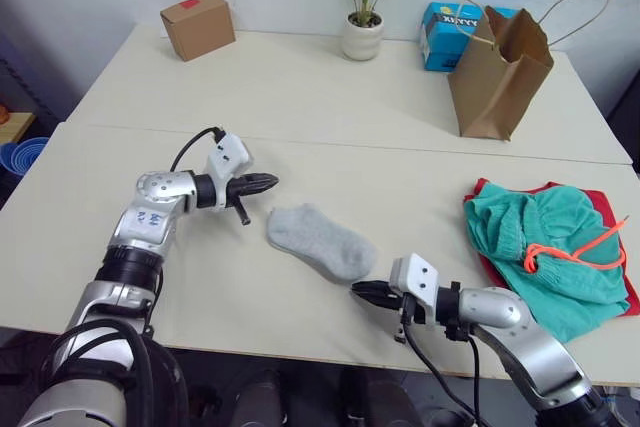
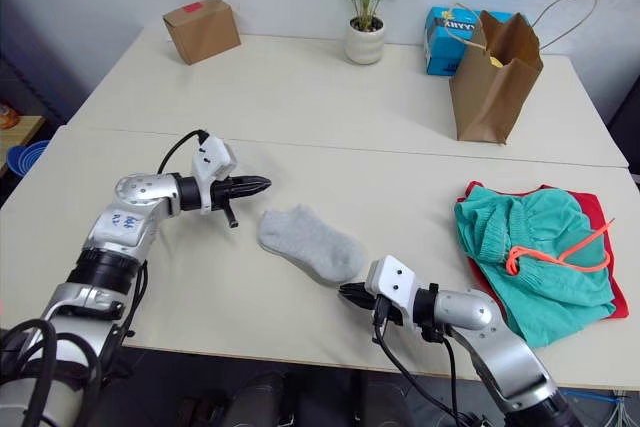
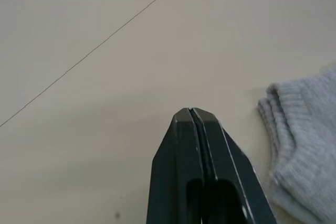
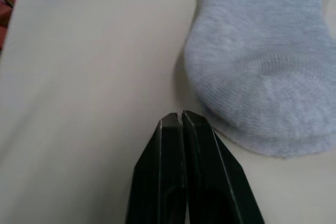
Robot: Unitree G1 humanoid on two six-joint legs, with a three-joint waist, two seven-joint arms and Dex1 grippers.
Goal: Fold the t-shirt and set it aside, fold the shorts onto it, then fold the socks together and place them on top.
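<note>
The right gripper is clenched on nothing, its tips just short of the toe end of the socks, which lie stacked flat on the table. The left gripper is clenched too, empty, its tips just beside the socks' cuff end and slightly above it. Well off to the right of both sets of fingers, the shorts lie bunched on the t-shirt, orange drawstring showing. Beyond the fingers stand a paper bag, a blue box, a plant and a cardboard box.
</note>
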